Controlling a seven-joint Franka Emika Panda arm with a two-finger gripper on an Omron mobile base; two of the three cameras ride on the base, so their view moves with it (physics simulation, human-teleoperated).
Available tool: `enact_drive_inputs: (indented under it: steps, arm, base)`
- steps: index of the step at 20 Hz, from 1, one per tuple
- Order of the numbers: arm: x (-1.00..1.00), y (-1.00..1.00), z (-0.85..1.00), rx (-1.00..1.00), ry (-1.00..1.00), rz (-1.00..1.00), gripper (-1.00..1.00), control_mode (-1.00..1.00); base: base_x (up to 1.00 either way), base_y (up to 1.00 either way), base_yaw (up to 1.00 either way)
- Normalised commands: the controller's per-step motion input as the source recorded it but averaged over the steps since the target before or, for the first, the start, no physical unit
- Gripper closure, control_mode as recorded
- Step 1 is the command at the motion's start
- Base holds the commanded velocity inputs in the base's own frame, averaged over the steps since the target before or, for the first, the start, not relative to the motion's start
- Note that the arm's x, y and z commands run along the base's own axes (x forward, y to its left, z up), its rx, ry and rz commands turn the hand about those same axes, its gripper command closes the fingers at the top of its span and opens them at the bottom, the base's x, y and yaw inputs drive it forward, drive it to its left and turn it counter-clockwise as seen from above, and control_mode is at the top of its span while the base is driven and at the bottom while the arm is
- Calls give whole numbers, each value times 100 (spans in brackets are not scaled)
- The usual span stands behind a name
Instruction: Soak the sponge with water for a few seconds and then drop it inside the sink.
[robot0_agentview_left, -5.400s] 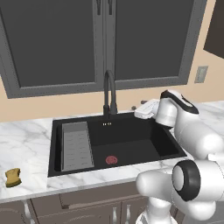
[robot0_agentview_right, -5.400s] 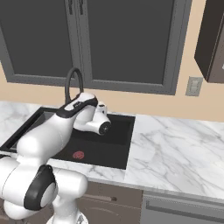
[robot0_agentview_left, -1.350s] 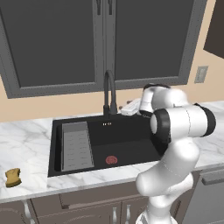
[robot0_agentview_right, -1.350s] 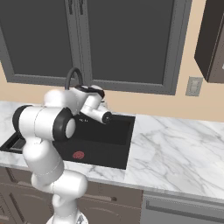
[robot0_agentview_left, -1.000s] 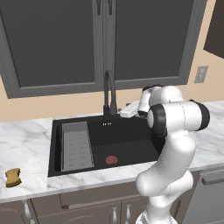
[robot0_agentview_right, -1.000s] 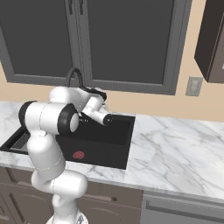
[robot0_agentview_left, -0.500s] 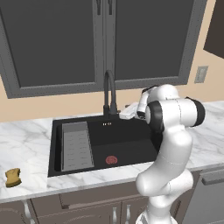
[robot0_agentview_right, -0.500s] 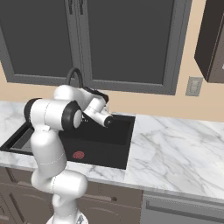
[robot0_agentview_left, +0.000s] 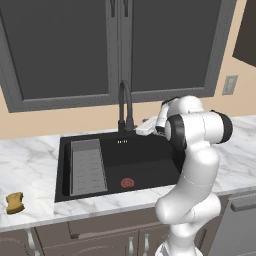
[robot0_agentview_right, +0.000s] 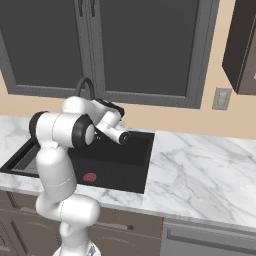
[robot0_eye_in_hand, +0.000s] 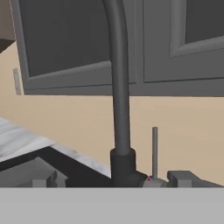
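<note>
Left base view puts my gripper (robot0_agentview_left: 144, 128) beside the foot of the faucet (robot0_agentview_left: 123, 107), at the back rim of the sink (robot0_agentview_left: 165, 172), while the sponge (robot0_agentview_left: 15, 202) lies well apart on the marble counter (robot0_agentview_left: 30, 162), left of the basin; no water runs. Right base view shows my wrist folded over the basin's back edge, the hand hidden behind my own arm. Hand view looks straight at the faucet column, with its thin lever (robot0_eye_in_hand: 154, 151) upright just beside it; my fingers (robot0_eye_in_hand: 186, 178) stand apart either side of the base, holding nothing. I judge the sponge light, soft and springy, so I would pinch it across its narrowed waist, gently.
</note>
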Motion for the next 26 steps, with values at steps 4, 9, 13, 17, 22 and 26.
enact_drive_inputs:
  steps: [4, 9, 13, 17, 22, 26]
  arm:
    - [10, 3, 5, 0, 0, -1, -100, -100]
    - [18, 7, 7, 0, 0, 0, -100, -100]
    - [29, 0, 0, 0, 0, 0, -100, -100]
    - [32, 0, 0, 0, 0, -2, -100, -100]
    - [21, 0, 0, 0, 0, -4, -100, -100]
    - [18, 0, -1, 0, 0, -3, -100, -100]
  base:
    - [0, 0, 0]
    - [0, 0, 0]
    - [0, 0, 0]
    - [0, 0, 0]
    - [0, 0, 0]
    - [0, 0, 0]
